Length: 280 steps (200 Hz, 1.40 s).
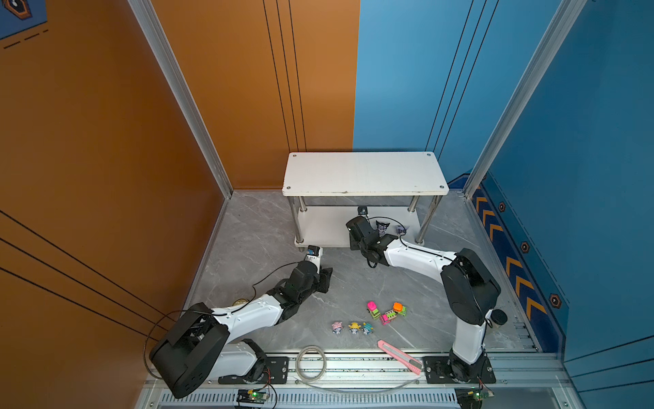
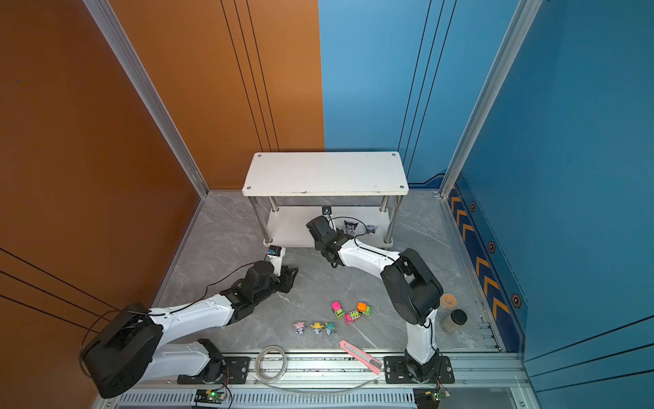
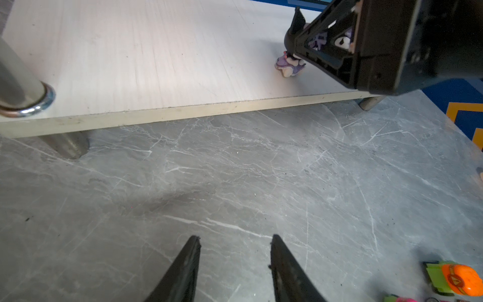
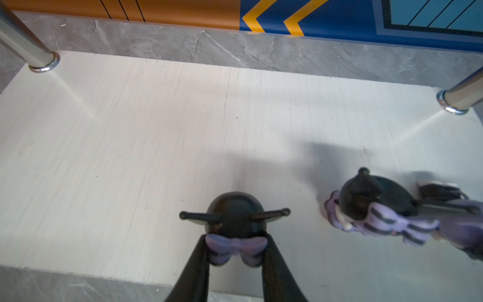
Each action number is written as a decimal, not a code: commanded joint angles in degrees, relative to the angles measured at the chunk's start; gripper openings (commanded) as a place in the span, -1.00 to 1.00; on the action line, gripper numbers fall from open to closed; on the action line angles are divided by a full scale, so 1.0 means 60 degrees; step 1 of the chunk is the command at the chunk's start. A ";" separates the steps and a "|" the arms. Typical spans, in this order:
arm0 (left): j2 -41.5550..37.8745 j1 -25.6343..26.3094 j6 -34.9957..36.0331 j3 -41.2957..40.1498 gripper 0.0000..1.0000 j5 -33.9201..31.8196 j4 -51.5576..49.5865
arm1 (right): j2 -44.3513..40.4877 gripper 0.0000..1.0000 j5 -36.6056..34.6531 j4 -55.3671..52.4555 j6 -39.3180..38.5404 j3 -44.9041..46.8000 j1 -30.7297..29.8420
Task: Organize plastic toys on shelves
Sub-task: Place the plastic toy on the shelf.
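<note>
While the pastel figurines (image 1: 354, 327) and trucks (image 1: 387, 314) are lying at lower centre of a top view, the left gripper (image 3: 235, 239) is hovering over the table (image 3: 261, 170), jaws apart and empty. Farther on, the right gripper (image 4: 236, 245) is clamping a black-purple figurine (image 4: 235, 214) upright at the lower board (image 4: 130, 130) of the shelves (image 1: 364, 173). Recommended: seat it flat, then open fully before retreating, clearing the tilted neighbour (image 4: 366, 204).

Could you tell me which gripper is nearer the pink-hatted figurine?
Left. The left gripper hovers open a short way shelfward of the pink-hatted figurine; the right gripper is farther off, over the lower shelf.
</note>
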<state>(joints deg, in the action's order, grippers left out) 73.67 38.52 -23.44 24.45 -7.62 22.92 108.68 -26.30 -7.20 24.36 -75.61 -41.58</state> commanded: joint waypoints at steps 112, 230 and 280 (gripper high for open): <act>0.0251 -0.0166 0.0025 0.0144 -0.08 0.0222 0.0158 | 0.0580 -0.61 -0.0557 0.1010 0.0118 -0.0107 0.0093; -0.0173 -0.0175 -0.0055 0.0011 -0.07 0.0239 0.0152 | 0.0039 -0.06 -0.0583 0.0894 0.0437 0.0348 -0.0071; -0.0651 -0.0151 -0.0074 0.0027 -0.05 0.0180 -0.0108 | -0.0770 0.06 -0.0858 0.0344 0.0709 0.0666 -0.0504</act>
<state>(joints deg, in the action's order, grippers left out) 71.85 38.15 -23.59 24.45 -7.18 23.05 108.88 -28.86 -1.96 26.65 -73.12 -42.89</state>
